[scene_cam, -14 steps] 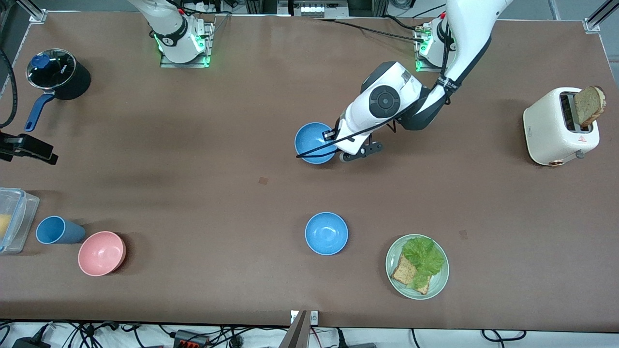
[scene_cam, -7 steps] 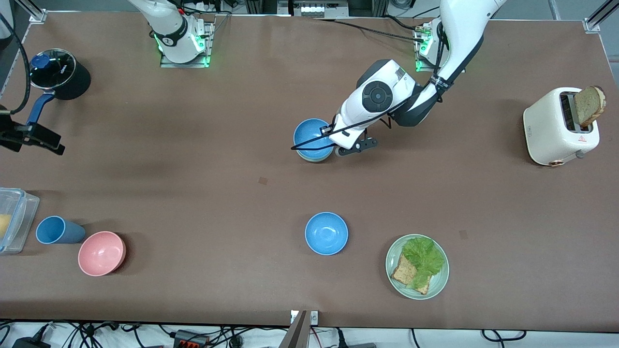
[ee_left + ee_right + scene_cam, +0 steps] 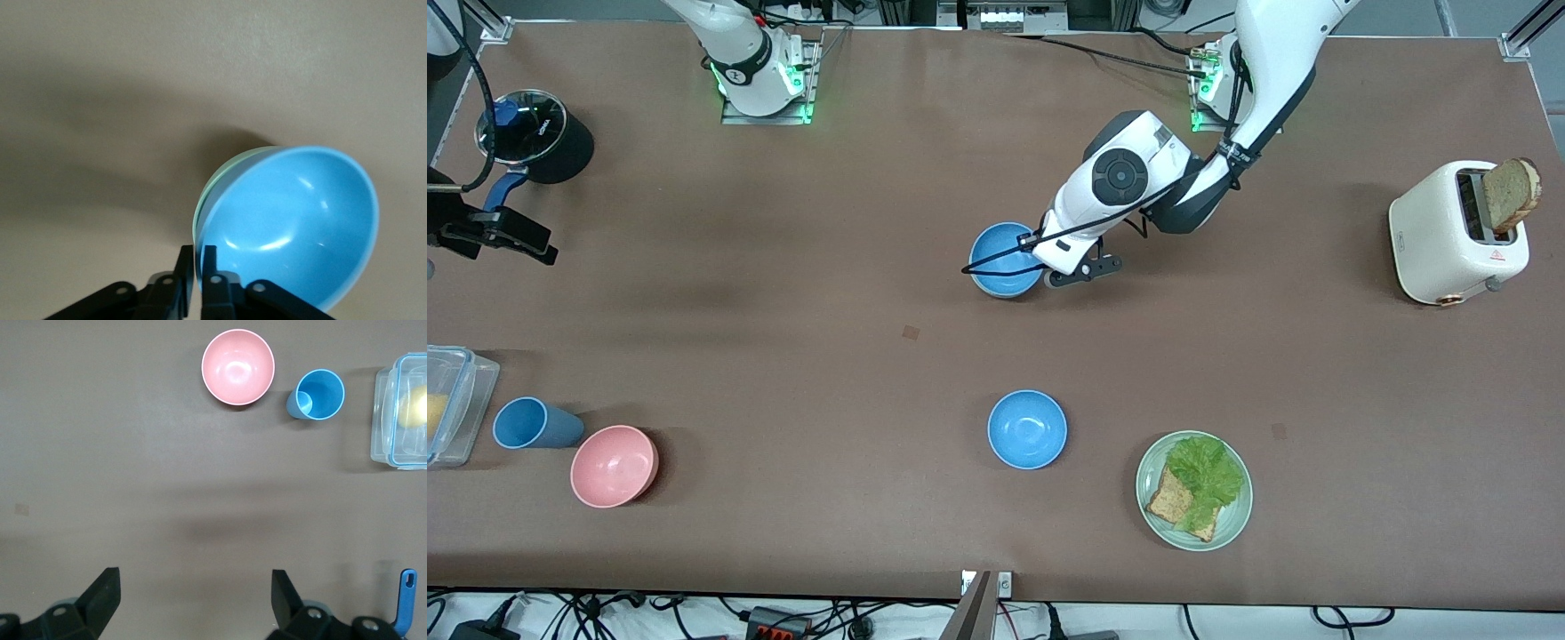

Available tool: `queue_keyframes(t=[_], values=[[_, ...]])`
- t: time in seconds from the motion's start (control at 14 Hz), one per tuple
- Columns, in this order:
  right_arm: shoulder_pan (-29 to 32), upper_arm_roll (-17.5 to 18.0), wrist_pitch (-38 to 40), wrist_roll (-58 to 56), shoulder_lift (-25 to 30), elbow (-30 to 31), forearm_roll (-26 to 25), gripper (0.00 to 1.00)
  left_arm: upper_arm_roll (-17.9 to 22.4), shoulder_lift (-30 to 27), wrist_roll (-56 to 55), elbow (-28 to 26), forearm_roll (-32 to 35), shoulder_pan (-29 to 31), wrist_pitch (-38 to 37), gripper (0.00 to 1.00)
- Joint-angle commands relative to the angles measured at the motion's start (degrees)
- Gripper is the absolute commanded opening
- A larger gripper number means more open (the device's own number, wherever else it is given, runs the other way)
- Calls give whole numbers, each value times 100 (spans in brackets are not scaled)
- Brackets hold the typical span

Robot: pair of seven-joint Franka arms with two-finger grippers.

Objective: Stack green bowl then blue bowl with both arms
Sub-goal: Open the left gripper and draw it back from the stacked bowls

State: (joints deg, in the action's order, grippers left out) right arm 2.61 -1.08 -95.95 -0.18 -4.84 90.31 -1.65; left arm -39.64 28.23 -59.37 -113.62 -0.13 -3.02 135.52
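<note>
Left gripper (image 3: 199, 277) was pinched shut on the rim of the blue bowl (image 3: 1000, 253), upper centre of the front frame. In the left wrist view that blue bowl (image 3: 293, 227) sat tilted inside the green bowl (image 3: 207, 200); only a thin green rim edge showed under it. Second blue bowl (image 3: 1027, 429) stood alone lower centre, nearer the front camera, just beside the plate (image 3: 1234, 524) with lettuce and toast. Right gripper (image 3: 193, 593) was wide open and holding nothing, up over the table (image 3: 783, 356) at the frame's left edge, near the pot (image 3: 543, 138). Pink bowl (image 3: 238, 367) and blue cup (image 3: 319, 395) sat side by side at lower left.
</note>
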Motion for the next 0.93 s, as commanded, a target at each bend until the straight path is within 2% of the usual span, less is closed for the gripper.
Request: queue_keyframes(t=[0.0, 0.43, 0.86], values=[[-50, -50, -47, -96, 142, 145, 34, 100, -9, -107, -4, 15, 110, 135, -112, 37], [-59, -41, 120, -96, 168, 101, 51, 100, -27, -151, 31, 1016, 101, 468, -1482, 40], [-68, -6, 129, -113, 142, 101, 60, 100, 17, -160, 1794, 1903, 110, 1083, -2528, 40]])
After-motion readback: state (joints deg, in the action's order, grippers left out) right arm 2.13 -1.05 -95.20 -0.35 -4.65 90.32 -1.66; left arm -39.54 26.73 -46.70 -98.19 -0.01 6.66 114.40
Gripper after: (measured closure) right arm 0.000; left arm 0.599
